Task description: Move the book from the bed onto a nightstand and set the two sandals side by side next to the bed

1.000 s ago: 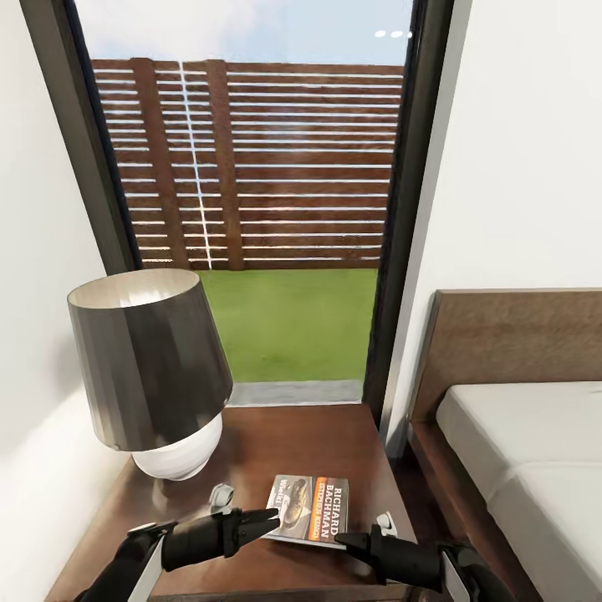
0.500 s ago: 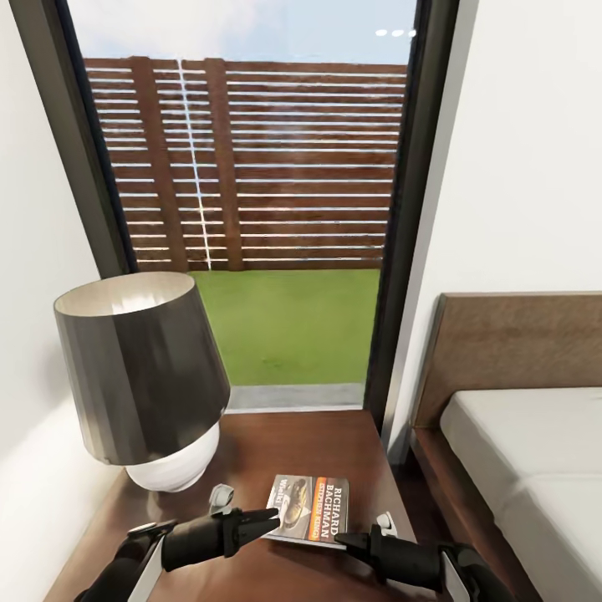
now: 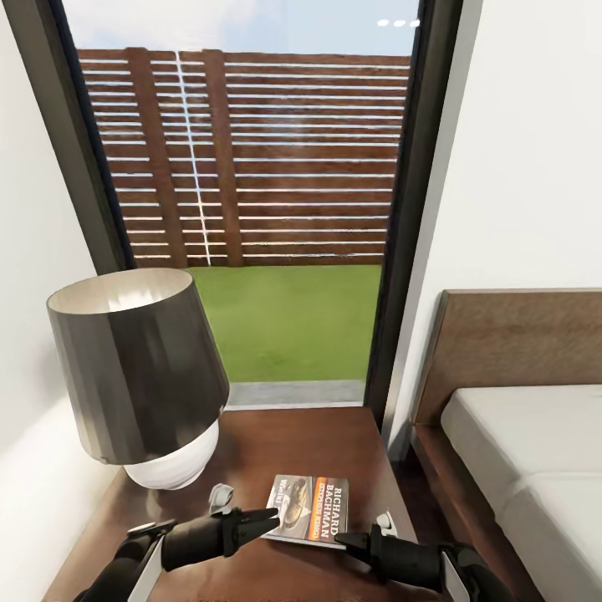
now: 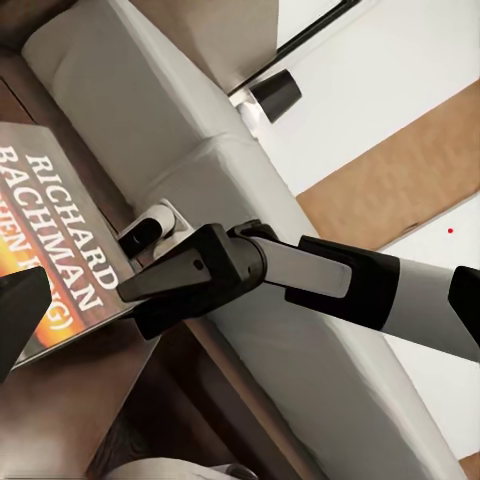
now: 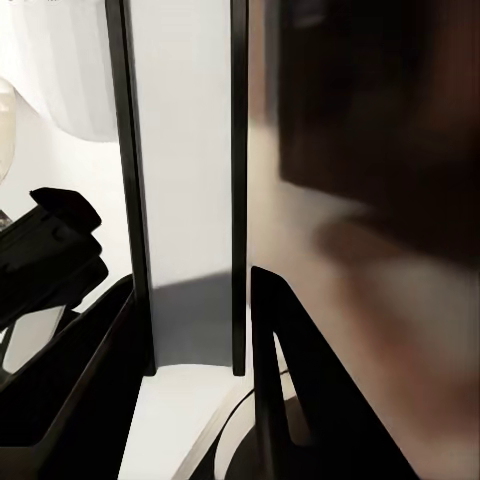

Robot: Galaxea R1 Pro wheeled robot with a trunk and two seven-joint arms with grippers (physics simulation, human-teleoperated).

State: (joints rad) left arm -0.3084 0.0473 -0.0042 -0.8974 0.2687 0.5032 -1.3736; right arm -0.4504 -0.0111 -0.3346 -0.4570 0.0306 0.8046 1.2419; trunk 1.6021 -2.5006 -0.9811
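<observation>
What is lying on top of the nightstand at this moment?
On the nightstand stands a lamp with a dark shade; the book is held above the top in the right gripper, with its cover up. The lamp hides the top's left rear part.

A glossy dark brown nightstand point(image 3: 276, 451) beside the bed carries a lamp point(image 3: 142, 376) with a dark shade and white base, and the right gripper holds a paperback book point(image 3: 311, 508) above it.

Bright daylight enters through the glass door point(image 3: 251, 209) at upper centre; right wrist view's right half blurs brown.
</observation>
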